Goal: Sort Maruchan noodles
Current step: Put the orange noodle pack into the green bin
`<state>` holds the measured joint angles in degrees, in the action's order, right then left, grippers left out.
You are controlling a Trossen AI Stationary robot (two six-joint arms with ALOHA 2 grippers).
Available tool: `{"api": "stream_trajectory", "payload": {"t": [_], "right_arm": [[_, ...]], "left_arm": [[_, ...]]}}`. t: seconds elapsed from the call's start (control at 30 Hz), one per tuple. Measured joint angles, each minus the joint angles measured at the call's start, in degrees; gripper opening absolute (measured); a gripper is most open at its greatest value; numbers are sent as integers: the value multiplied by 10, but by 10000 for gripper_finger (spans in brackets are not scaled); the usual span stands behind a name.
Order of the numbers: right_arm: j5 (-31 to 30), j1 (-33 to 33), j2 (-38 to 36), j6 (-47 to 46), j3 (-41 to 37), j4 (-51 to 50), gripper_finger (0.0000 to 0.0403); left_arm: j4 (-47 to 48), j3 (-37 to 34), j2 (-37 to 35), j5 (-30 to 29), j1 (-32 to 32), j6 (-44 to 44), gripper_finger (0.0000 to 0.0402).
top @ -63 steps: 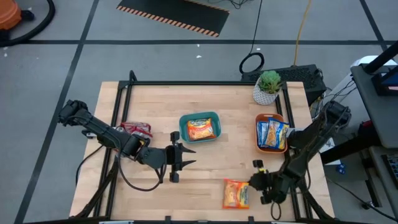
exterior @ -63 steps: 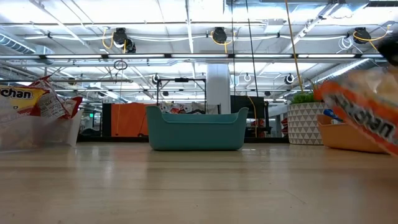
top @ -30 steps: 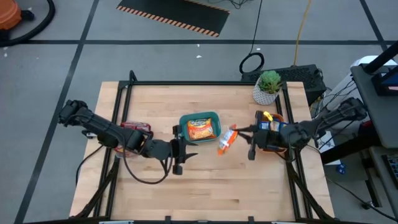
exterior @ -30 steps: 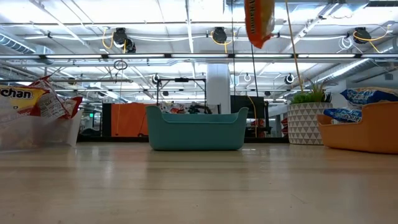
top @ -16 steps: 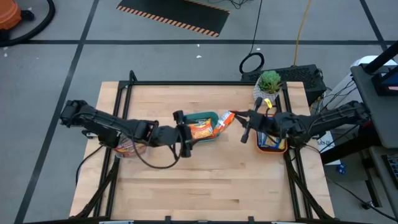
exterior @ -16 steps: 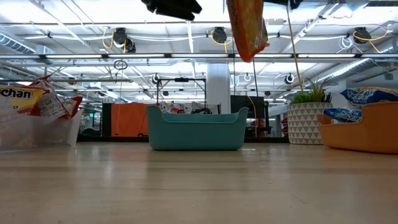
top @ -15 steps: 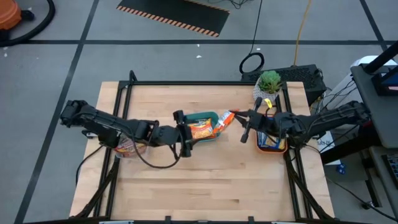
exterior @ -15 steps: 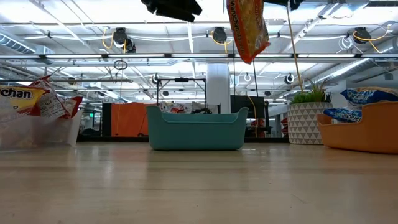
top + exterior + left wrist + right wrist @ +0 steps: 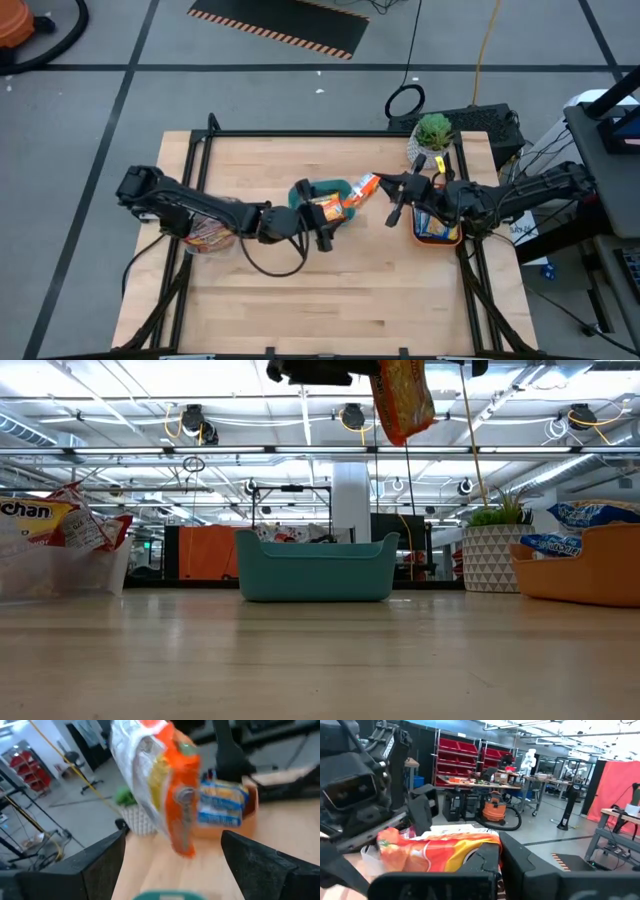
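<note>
My right gripper (image 9: 383,191) is shut on an orange noodle packet (image 9: 360,191), held in the air over the right end of the teal bin (image 9: 302,194). In the low view this packet (image 9: 401,398) hangs high above the bin (image 9: 314,568). My left gripper (image 9: 322,220) is open above the bin, level with the packet. In its wrist view the packet (image 9: 167,785) stands ahead between its spread fingers and apart from them. Another orange packet (image 9: 324,207) lies in the bin. Blue-and-yellow packets (image 9: 433,222) lie in the orange tray (image 9: 445,240). My right gripper pinches the orange packet by its end nearest the table's right side (image 9: 470,845), coming about level from that side. The packet is lifted clear and sticks out from the fingers toward the left arm, tilted with its free end (image 9: 398,432) lower.
A clear container (image 9: 205,233) with red packets (image 9: 70,515) stands at the table's left side under the left arm. A potted plant (image 9: 431,136) stands by the far right corner, behind the orange tray (image 9: 580,575). The near half of the wooden table (image 9: 340,300) is bare.
My right gripper has carried the orange packet from beside the orange tray toward the far edge and slightly left, up over the bin's right end. My left gripper has moved right over the bin toward the packet, staying open.
</note>
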<state>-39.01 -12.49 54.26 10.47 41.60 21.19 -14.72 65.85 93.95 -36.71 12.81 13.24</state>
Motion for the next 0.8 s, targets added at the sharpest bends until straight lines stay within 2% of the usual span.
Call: {"api": "stream_trajectory", "payload": {"t": [0.27,0.43,0.57,0.67,0.8], "right_arm": [[0,0,11,-25,0,-4,0],[0,0,27,-42,0,-4,0],[1,0,40,-45,0,-3,0],[1,0,40,-58,0,-6,0],[0,-1,39,-54,0,-14,0]], "left_arm": [[-102,-1,51,9,-27,-4,335],[-164,-1,87,49,-44,-24,335],[-196,-1,102,50,-46,-17,330],[-201,-1,100,22,-51,-13,311],[-199,-1,93,8,-53,0,260]]}}
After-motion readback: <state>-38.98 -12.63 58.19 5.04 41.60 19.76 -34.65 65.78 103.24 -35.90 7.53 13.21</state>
